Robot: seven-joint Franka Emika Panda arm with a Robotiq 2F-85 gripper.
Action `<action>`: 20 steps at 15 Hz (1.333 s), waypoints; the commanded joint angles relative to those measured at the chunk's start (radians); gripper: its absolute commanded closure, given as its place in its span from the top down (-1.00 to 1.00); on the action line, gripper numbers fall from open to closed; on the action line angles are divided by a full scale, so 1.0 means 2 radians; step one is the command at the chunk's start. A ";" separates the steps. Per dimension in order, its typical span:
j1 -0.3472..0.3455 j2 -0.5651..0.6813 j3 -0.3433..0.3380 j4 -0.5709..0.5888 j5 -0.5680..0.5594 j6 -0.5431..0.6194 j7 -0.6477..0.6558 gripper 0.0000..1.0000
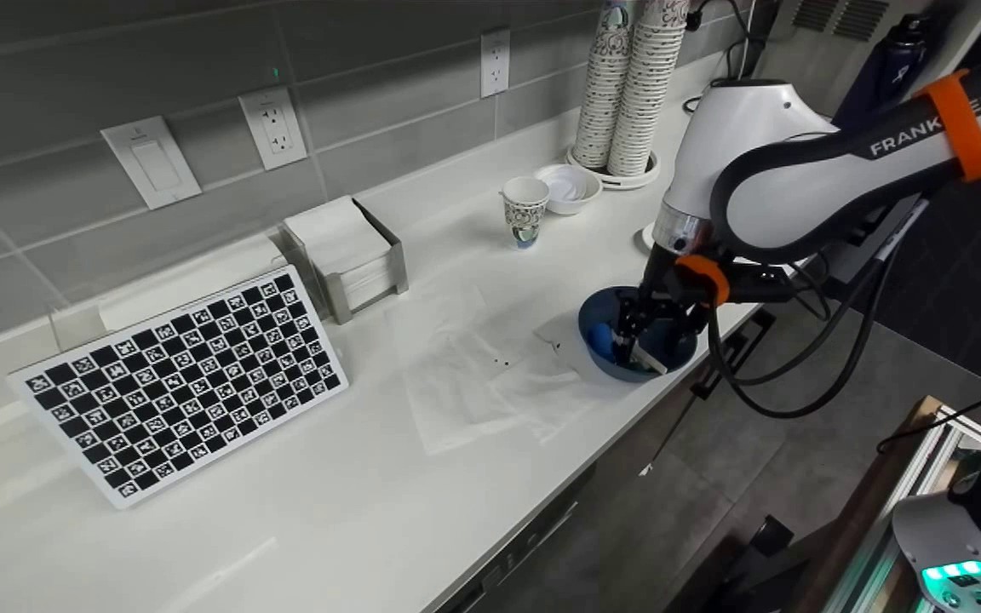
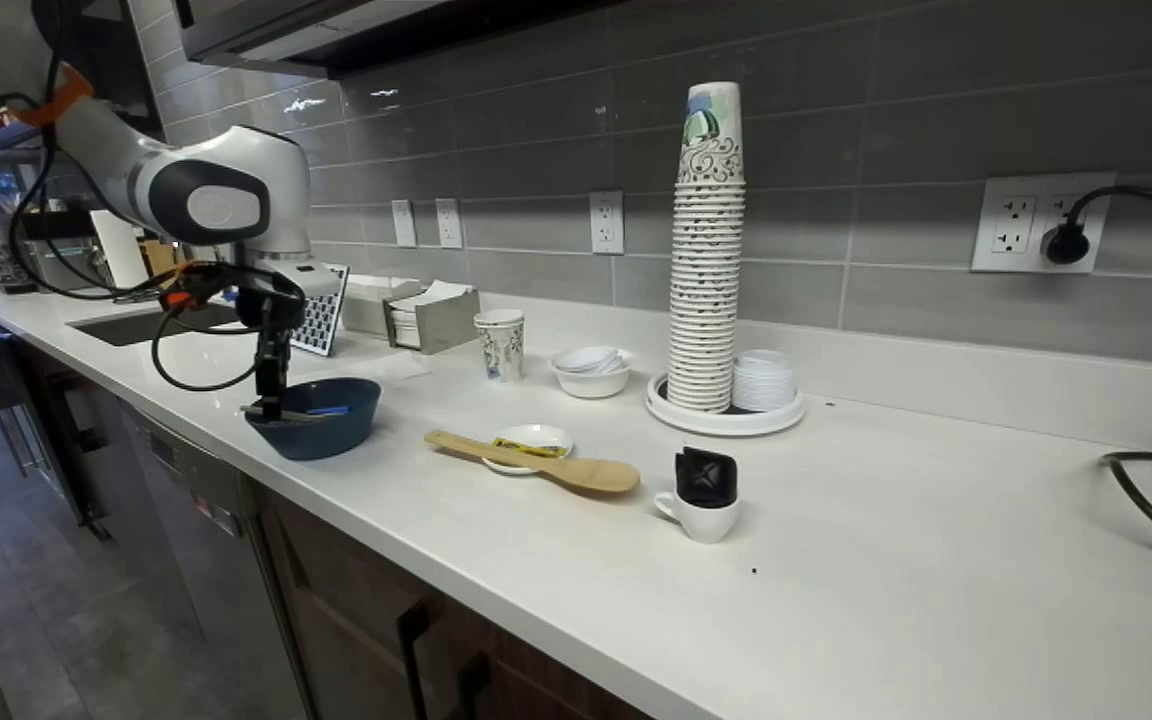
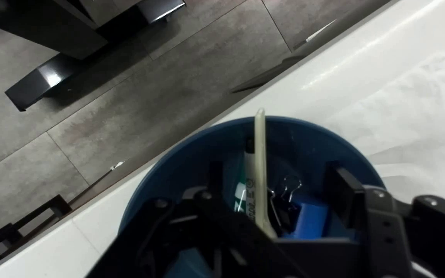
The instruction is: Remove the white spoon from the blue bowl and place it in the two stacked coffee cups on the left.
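The blue bowl [image 1: 615,368] sits near the counter's front edge; it also shows in an exterior view [image 2: 321,440] and the wrist view [image 3: 315,141]. The white spoon [image 3: 260,162], off-white here, lies in it with its thin handle over the rim; its other end is hidden behind the gripper. My gripper [image 3: 273,172] points down into the bowl, fingers apart on either side of the handle, not visibly closed on it. A marker and a binder clip lie beside the spoon. The two stacked coffee cups [image 1: 525,213] stand upright near the wall, also in an exterior view [image 2: 502,345].
A wooden spoon [image 2: 576,472] lies across a small white plate. A white cup [image 2: 704,518] holds a black item. Tall cup columns [image 1: 627,102] stand by a small white bowl [image 1: 571,189]. A napkin holder [image 1: 354,255] and checkered board [image 1: 175,387] stand along the wall.
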State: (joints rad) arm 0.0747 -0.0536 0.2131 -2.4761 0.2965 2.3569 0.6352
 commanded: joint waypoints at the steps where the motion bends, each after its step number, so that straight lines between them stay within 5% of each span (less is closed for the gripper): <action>1: 0.012 0.023 -0.013 0.017 0.011 0.008 0.012 0.13; 4: 0.013 0.028 -0.017 0.015 0.010 0.000 0.014 0.07; 6: 0.014 0.031 -0.019 0.014 0.012 -0.003 0.015 -0.42; 11: 0.016 0.032 -0.019 0.017 0.021 -0.007 0.015 -0.98; 16: 0.015 0.016 -0.021 0.032 0.042 -0.026 0.012 -0.97; 20: 0.004 -0.019 -0.037 0.065 0.125 -0.123 -0.014 -0.97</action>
State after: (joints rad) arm 0.0841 -0.0251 0.1793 -2.3899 0.4131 2.2531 0.6510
